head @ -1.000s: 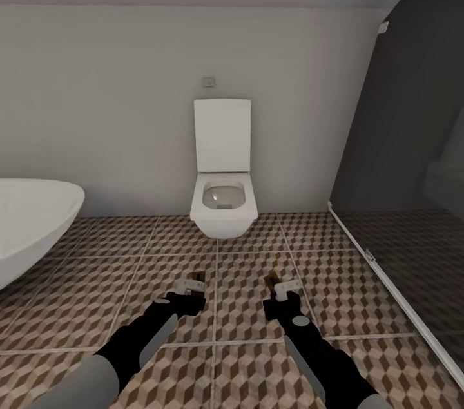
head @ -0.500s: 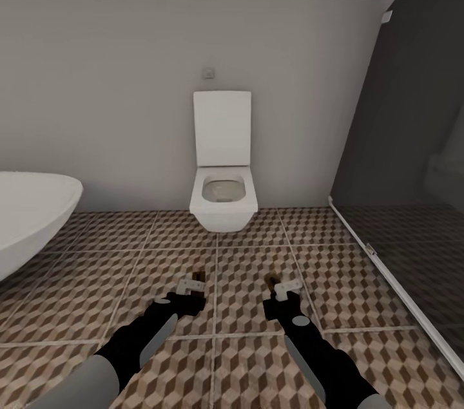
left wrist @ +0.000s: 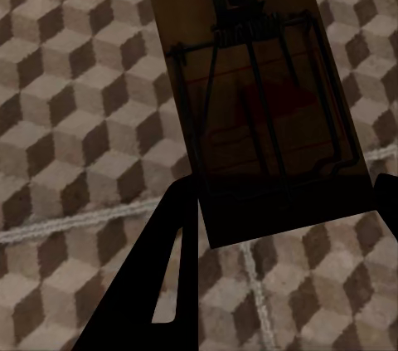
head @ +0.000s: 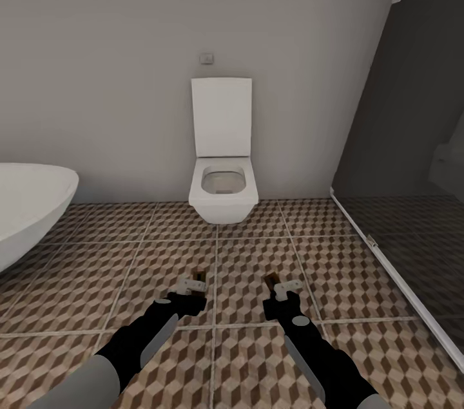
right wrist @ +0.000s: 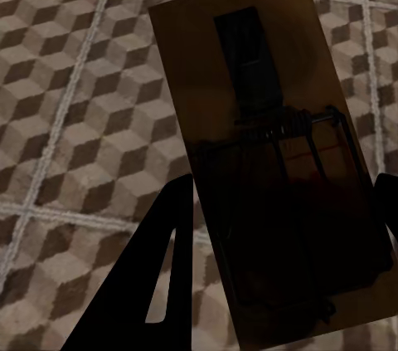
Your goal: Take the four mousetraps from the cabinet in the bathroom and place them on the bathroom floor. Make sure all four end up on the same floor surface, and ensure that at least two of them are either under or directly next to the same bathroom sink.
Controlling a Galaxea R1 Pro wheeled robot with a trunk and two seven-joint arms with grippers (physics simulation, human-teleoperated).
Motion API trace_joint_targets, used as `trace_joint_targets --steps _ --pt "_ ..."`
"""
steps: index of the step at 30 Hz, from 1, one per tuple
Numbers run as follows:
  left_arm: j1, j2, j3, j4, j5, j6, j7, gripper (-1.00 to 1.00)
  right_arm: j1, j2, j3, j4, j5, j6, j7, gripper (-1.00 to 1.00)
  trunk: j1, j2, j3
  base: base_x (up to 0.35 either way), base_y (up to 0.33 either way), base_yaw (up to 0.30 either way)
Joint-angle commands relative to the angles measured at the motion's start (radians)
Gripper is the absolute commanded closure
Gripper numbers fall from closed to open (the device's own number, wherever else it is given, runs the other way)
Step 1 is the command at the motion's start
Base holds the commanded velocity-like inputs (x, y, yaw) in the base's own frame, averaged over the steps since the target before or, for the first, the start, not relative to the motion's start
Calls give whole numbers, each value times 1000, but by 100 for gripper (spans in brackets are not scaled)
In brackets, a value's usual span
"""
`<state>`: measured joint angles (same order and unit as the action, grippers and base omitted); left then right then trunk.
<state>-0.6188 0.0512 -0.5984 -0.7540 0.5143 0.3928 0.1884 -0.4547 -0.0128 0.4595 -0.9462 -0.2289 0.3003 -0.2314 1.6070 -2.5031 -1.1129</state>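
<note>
With a mousetrap (left wrist: 253, 110) clenched in the left gripper (head: 193, 285) and another (right wrist: 265, 160) in the right gripper (head: 278, 285), either could slip mid-drive onto the bathroom floor (head: 84, 261), far from any sink.

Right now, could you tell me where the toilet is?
The toilet sits centre in the head view against the far wall, between the bathtub and shower stall.

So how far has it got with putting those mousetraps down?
Partway. Each gripper carries a trap: the left gripper is shut on one mousetrap, and the right gripper on a second mousetrap, both held above the patterned bathroom floor. So two are out of the cabinet. None lies on the tiles seen here. Ahead stand a toilet and a bathtub; the traps still need setting down by the sink.
</note>
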Motion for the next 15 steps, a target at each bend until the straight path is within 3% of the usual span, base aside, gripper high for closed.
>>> trace_joint_targets --steps 1,15 --pt "-1 1 -6 -2 9 3 10 100 -1 -2 5 -2 -10 3 -11 100 0 0 -1 0 0 0" --pt "-1 1 -7 -1 9 3 9 100 -1 -1 5 -2 -10 3 -11 100 0 0 -1 0 0 0"
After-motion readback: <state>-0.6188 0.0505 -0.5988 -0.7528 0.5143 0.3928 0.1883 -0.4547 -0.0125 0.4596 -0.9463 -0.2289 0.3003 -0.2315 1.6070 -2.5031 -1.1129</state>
